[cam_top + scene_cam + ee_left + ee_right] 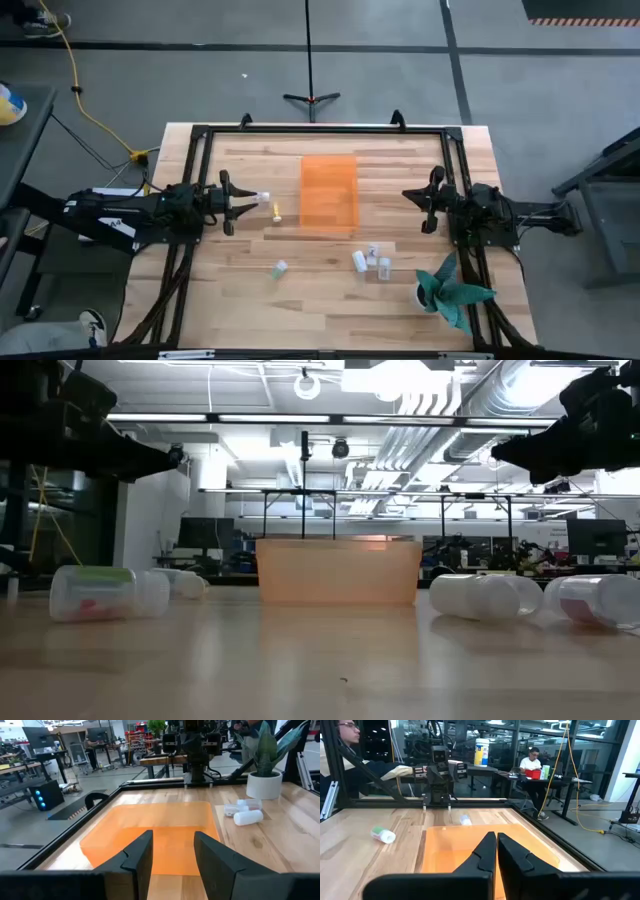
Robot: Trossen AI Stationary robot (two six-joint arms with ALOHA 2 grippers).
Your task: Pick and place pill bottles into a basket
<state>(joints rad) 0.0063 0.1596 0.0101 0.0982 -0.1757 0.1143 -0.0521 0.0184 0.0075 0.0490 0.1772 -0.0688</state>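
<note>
The orange basket [329, 192] stands at the table's middle; it also shows in the low view [338, 570]. My left gripper [252, 200] hovers open to the left of it, its fingers [172, 842] apart with nothing between them. A white bottle [263, 198] lies on its side on the table by the fingertips, an amber one [276, 212] just nearer. A pale green bottle [280, 268] and three white ones [372, 260] lie on their sides toward the near edge. My right gripper [415, 195] is shut and empty [496, 845], raised to the right of the basket.
A teal plant in a white pot [450, 290] stands at the near right corner, close to the three white bottles. A black frame [300, 128] runs around the table's edges. People sit at desks in the room beyond the table.
</note>
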